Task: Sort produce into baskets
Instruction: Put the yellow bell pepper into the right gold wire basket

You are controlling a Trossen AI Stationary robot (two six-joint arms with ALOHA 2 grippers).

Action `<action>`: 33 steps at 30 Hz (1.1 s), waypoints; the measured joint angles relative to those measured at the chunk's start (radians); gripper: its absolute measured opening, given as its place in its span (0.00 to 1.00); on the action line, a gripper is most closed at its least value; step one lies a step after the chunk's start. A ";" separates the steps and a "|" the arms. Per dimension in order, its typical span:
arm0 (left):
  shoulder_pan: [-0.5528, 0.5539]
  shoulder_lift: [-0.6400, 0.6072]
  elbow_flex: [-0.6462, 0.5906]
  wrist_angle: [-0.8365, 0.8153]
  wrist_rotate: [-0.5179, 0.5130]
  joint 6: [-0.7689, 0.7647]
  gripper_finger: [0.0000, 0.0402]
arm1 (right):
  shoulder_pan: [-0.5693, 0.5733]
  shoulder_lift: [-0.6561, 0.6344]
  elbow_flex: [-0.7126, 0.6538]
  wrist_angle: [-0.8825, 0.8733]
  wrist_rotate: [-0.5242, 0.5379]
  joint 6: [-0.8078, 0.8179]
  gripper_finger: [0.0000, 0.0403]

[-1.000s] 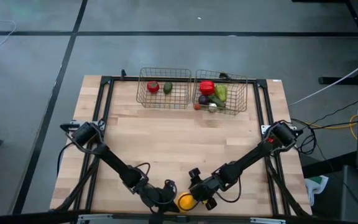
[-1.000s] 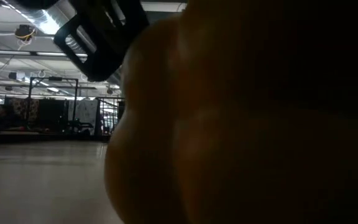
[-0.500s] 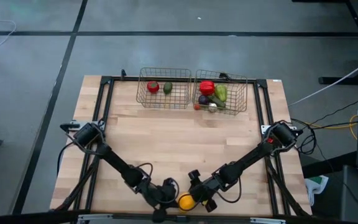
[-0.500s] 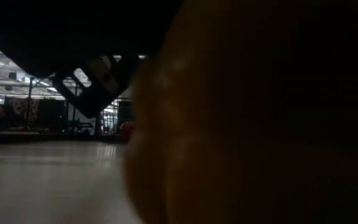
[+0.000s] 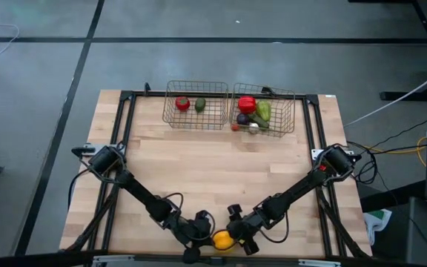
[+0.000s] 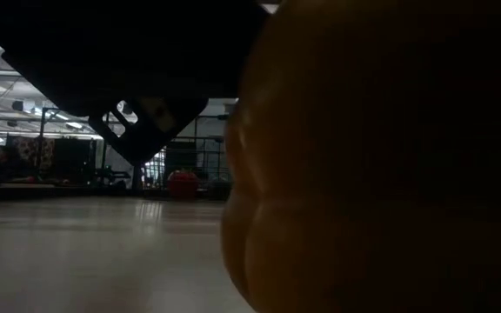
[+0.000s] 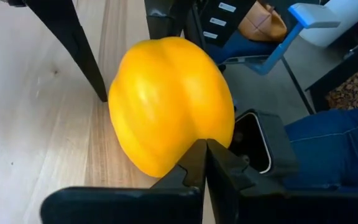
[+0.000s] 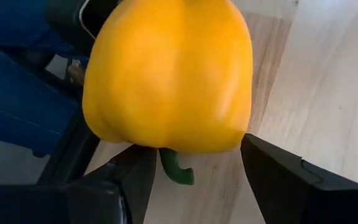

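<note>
At the near edge of the wooden surface (image 5: 221,170), the yellow pepper (image 5: 222,240) sits between the two hands. The right hand (image 5: 233,236) is close to it: in the right wrist view its two dark fingers (image 8: 278,180) stand apart below the pepper, on either side of the green stem, so the right hand is part open and does not grip the yellow pepper. The left hand (image 5: 201,231) is just beside the pepper on the other side, and its fingers are pressed together with nothing between them; in the left wrist view the closed tips (image 7: 205,163) touch or almost touch the yellow skin. In the low view the pepper fills most of the picture as a dark orange mass, and a dark part of an arm hangs above the surface behind it. At the far side of the surface two wire baskets stand side by side. The left basket (image 5: 170,111) holds a red tomato (image 5: 182,104) and one green piece (image 5: 200,105). The right basket (image 5: 293,111) holds a red pepper (image 5: 247,104), a green vegetable (image 5: 262,111), a purple ball (image 5: 242,119) and some small bits that are too small to name. A person's leg in blue cloth (image 7: 328,149) shows beyond the edge of the surface.
</note>
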 joint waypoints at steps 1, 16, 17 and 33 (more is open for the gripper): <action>0.000 0.000 0.000 0.000 0.000 -0.003 0.02 | 0.000 0.000 0.000 0.000 0.000 0.012 0.58; 0.000 0.001 0.000 0.001 0.000 -0.006 0.02 | 0.000 0.000 0.000 0.002 0.000 0.088 0.58; 0.000 0.001 0.000 0.001 0.000 -0.006 0.01 | 0.000 0.000 0.000 0.002 0.000 0.088 0.57; 0.000 0.001 0.000 0.003 0.001 -0.010 0.01 | -0.001 0.000 0.000 0.006 0.003 0.083 0.27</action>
